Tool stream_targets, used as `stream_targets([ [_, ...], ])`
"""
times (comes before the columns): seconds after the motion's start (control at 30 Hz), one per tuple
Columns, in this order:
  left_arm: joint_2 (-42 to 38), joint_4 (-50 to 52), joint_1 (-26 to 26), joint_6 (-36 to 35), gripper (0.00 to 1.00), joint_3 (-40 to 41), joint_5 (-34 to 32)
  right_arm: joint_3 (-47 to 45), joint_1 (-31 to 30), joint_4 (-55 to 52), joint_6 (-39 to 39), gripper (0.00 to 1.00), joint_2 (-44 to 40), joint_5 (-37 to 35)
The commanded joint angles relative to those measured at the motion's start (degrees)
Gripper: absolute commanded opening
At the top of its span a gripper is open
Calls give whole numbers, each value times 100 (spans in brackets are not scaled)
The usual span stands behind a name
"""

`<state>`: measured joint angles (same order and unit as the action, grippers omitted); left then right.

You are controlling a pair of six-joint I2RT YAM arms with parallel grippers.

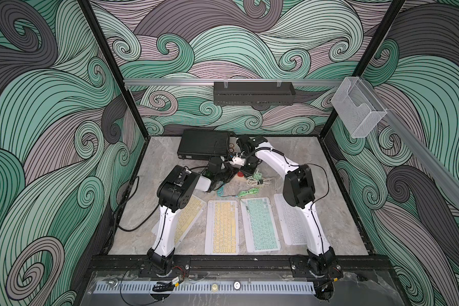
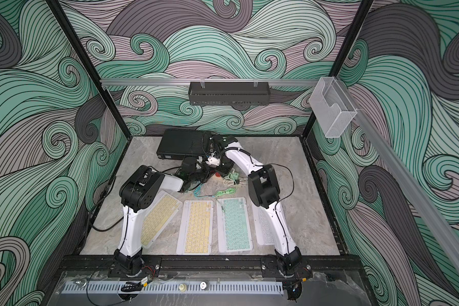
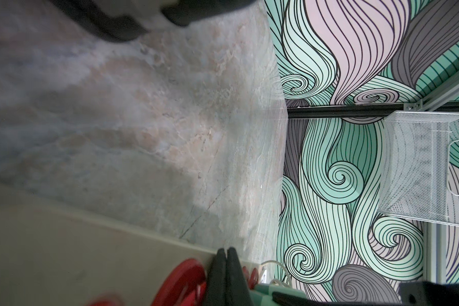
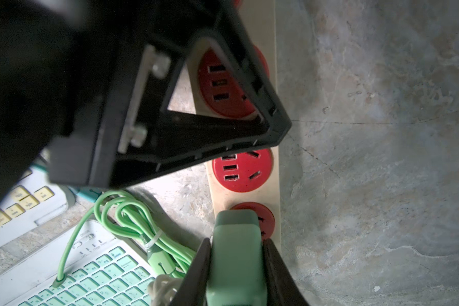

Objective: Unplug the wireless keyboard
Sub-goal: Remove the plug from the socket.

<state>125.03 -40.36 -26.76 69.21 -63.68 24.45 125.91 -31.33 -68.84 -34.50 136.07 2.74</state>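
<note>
A beige power strip [image 4: 276, 182] with red round sockets [image 4: 243, 169] lies on the marble table. A mint-green charger [image 4: 236, 254] sits in the end socket. My right gripper [image 4: 237, 241] is shut on it, one finger on each side. From the charger a green cable [image 4: 133, 217] runs in a tied coil to the green keyboard [image 4: 90, 275] [image 1: 260, 225]. My left gripper [image 3: 225, 250] is shut with nothing in it. Its tips rest on the strip [image 3: 64, 251] beside a red socket [image 3: 180, 280]. In the right wrist view its black frame [image 4: 223, 137] lies across the strip.
Two yellow keyboards [image 1: 221, 226] [image 1: 187, 220] and a white keyboard [image 1: 292, 222] lie in a row with the green one. A black box [image 1: 204, 145] stands at the back. A white cable bundle [image 1: 260, 181] and a teal cable [image 1: 220, 190] lie near the strip.
</note>
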Motion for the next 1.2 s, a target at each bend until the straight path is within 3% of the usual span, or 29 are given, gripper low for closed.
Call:
stream_targets([
  [0.0,335,560,-110,48,0,180,-63,171,21,-306,49,0,43,674],
  [0.1,351,521,-110,79,0,189,-55,268,21,-299,129,0,48,560],
  [0.27,372,510,-110,93,0,176,-46,554,-168,-252,224,0,122,-793],
  [0.37,383,498,-110,87,0,176,-36,593,-233,-133,202,0,58,-1083],
  [0.73,376,487,-118,92,0,189,-37,454,-55,-86,257,0,-148,188],
  [1.17,435,485,-119,120,0,172,-28,615,-35,-494,204,0,9,691],
])
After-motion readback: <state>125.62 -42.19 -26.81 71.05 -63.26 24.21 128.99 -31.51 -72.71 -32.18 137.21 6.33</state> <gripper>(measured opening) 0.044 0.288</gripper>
